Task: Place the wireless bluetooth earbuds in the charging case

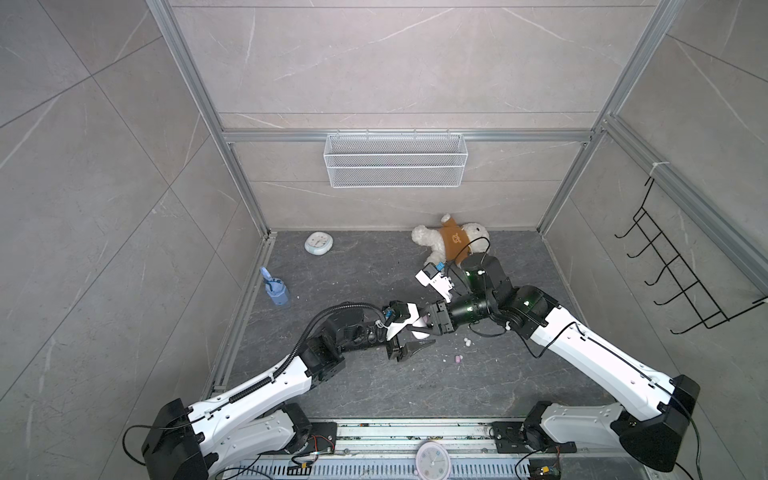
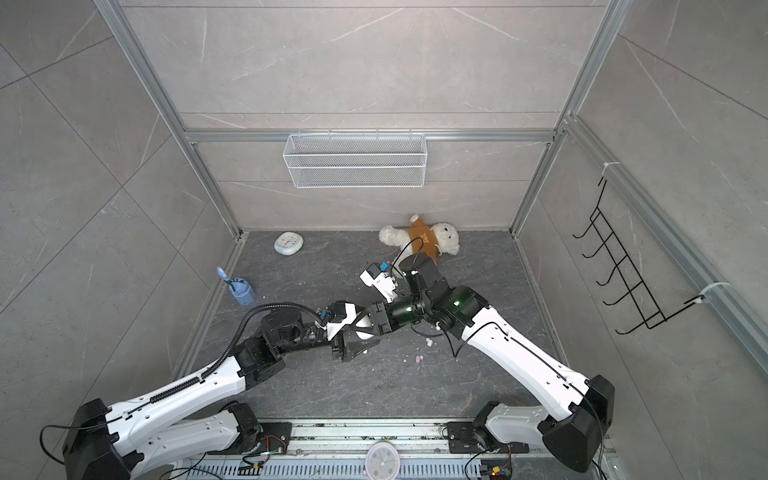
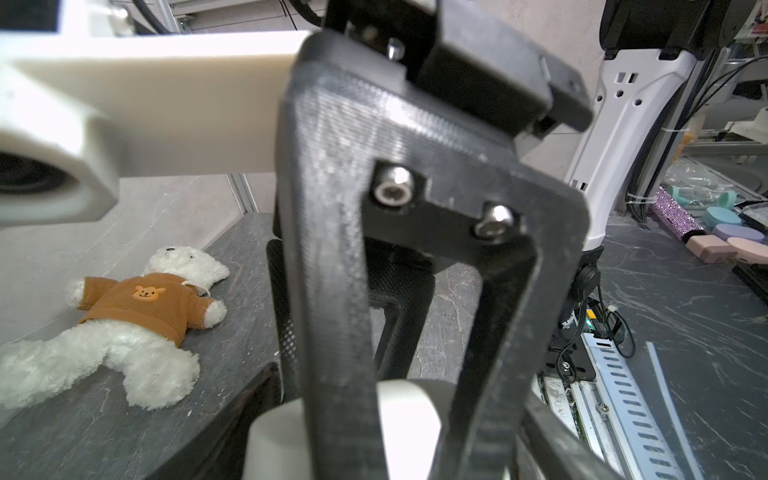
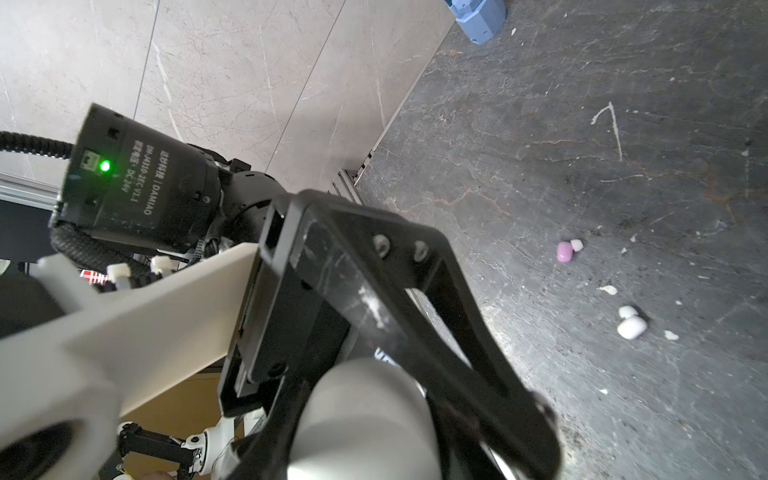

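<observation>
- Your right gripper (image 1: 428, 325) reaches across to the middle of the scene. Its fingers are clamped on the white charging case (image 4: 361, 415), which it holds clear of the dark stone tabletop (image 1: 374, 386).
- Your left gripper (image 1: 417, 347) meets it nose to nose, just to the left of the case in both top views.
- In the left wrist view its fingers (image 3: 249, 399) flank the case, but you cannot tell whether they press on it or stand off it.
- Black finger frames cover most of the case in both wrist views, so you cannot tell whether its lid is up.
- The earbuds lie loose on the tabletop, outside the case, just to the right of the two grippers.
- The white earbud (image 1: 467, 342) lies nearer the right gripper.
- The pink earbud (image 1: 458, 358) lies near the white one, toward the front edge and apart from it.
- White crumbs (image 4: 609, 289) are scattered around both buds.
- At the back wall you have a teddy bear (image 1: 449, 241) in a brown shirt lying flat.
- A blue cup (image 1: 277, 293) stands by the left rail.
</observation>
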